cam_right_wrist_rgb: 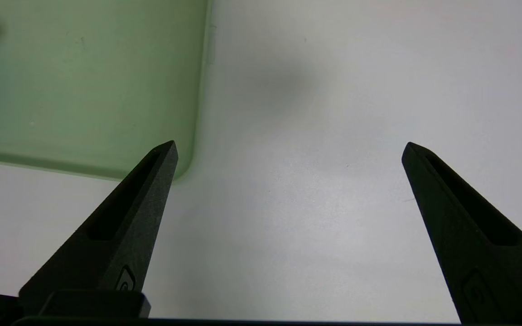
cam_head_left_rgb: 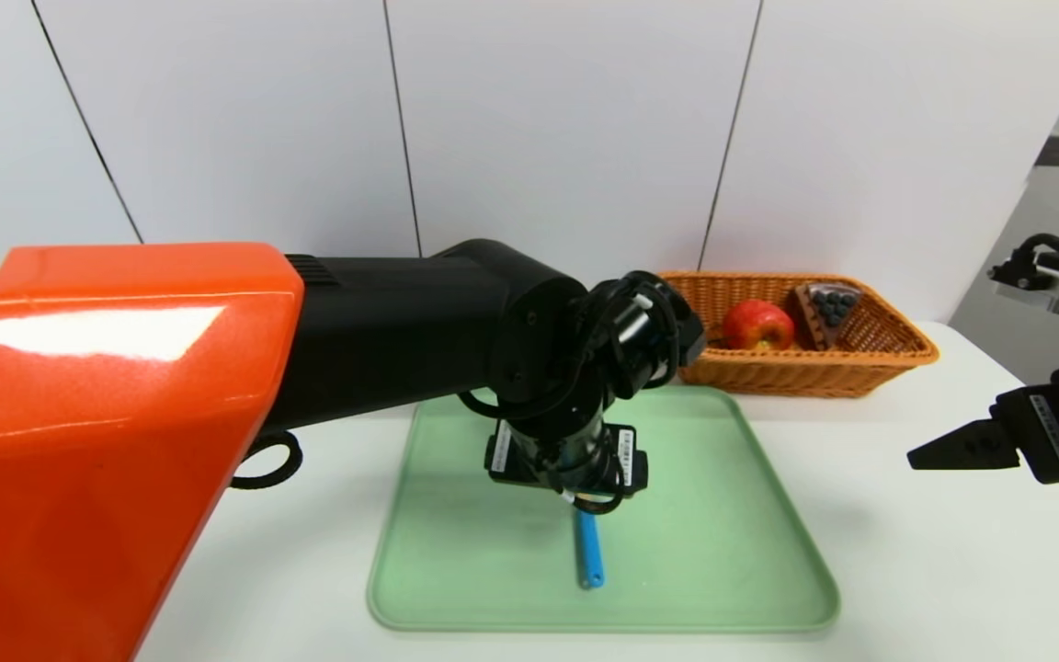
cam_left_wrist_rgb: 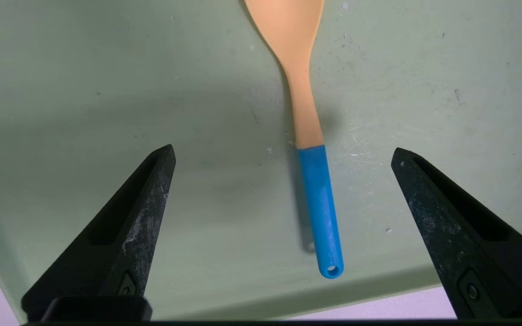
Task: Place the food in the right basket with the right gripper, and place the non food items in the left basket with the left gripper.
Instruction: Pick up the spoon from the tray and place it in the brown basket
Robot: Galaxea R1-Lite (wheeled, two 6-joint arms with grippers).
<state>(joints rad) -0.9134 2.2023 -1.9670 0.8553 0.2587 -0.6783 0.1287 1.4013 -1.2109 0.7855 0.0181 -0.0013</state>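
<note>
Blue-handled spoon [cam_left_wrist_rgb: 319,194] first: I have it lying flat on the green tray [cam_head_left_rgb: 723,552], its handle pointing toward the near edge and its tan end toward the far side. From the head camera I see little more than the blue handle, because the left arm [cam_head_left_rgb: 392,331] hides the rest. The left wrist camera gives me a better look: tan neck, widening bowl running out of the picture, and a small hole at the handle's end.

My left gripper [cam_left_wrist_rgb: 282,148] is over the tray, pointing down, jaws wide apart and nothing between them but air. Seen from the wrist, the spoon lies between the two fingertips, touching neither, with the join of tan and blue roughly level with the tips. The arm reaches in across the table [cam_head_left_rgb: 906,570] from the left, its orange shell [cam_head_left_rgb: 107,414] filling that side of my head view.

The right gripper [cam_right_wrist_rgb: 292,142] is parked above the white tabletop to the right of the tray, released and holding nothing.

Behind the tray, toward the right, sits the wicker basket [cam_head_left_rgb: 796,377], with a red apple [cam_head_left_rgb: 757,325] and a wedge-shaped pack of dark blueberries [cam_head_left_rgb: 831,308] side by side in it.
</note>
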